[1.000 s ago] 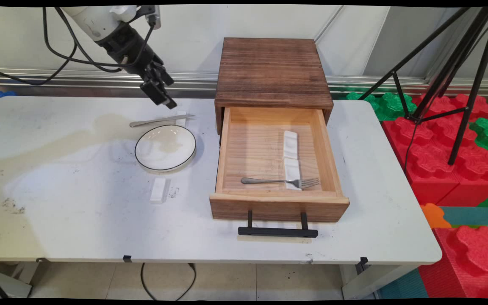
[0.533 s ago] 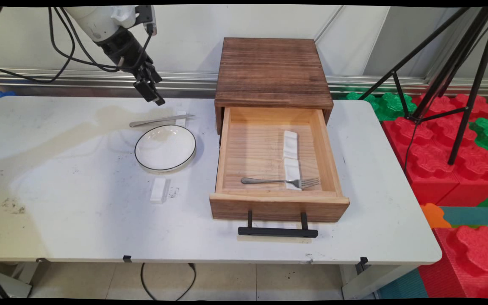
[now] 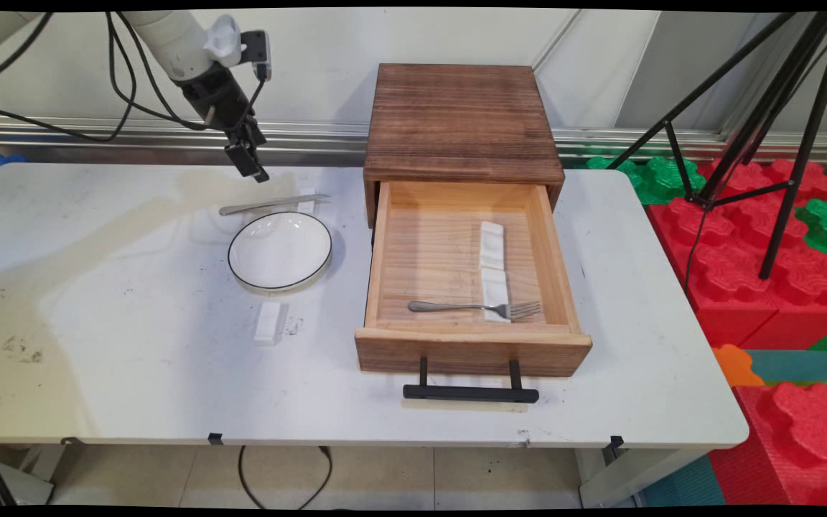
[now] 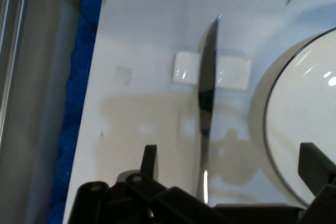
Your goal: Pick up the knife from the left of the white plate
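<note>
Knife (image 3: 270,205) lay untouched across its white rest (image 4: 211,71), far of the plate (image 3: 280,250); the gripper (image 3: 250,161) hovered above, jaws apart and empty.

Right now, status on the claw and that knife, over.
Claw open, empty, hovering above knife. Knife blade lies across white rest, beside plate. Nothing between claw and knife.

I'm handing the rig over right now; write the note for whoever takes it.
Gripper: open, empty, raised above the table's far left part, over the knife.
Knife: lies across a small white rest, beside the plate.
Another white rest lies nearer, in front of the plate.
Drawer: pulled open; inside are a fork and two white rests.
</note>
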Tool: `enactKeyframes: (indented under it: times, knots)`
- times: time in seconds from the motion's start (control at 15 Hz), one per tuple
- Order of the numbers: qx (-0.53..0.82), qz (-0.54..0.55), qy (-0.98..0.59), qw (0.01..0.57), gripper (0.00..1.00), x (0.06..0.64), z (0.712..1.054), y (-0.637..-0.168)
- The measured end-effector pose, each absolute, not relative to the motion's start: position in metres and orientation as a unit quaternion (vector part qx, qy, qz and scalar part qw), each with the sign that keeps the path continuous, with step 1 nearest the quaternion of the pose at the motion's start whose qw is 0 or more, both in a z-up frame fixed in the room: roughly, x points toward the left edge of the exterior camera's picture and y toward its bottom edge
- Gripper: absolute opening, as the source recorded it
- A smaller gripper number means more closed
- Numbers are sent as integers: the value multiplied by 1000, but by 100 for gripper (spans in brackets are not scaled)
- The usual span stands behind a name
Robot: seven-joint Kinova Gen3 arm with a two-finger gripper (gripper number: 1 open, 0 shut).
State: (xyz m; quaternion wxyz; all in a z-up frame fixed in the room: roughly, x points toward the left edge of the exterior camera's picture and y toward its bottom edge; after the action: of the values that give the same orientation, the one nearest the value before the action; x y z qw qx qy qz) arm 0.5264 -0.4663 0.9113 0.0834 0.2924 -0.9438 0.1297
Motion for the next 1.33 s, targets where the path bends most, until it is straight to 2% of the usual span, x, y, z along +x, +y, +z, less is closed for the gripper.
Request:
enactKeyframes:
  times: [0.6, 1.33]
  knots:
    - [279, 107, -954, 42, 100, 545, 870, -495]
    - [269, 81, -959, 35, 100, 551, 830, -521]
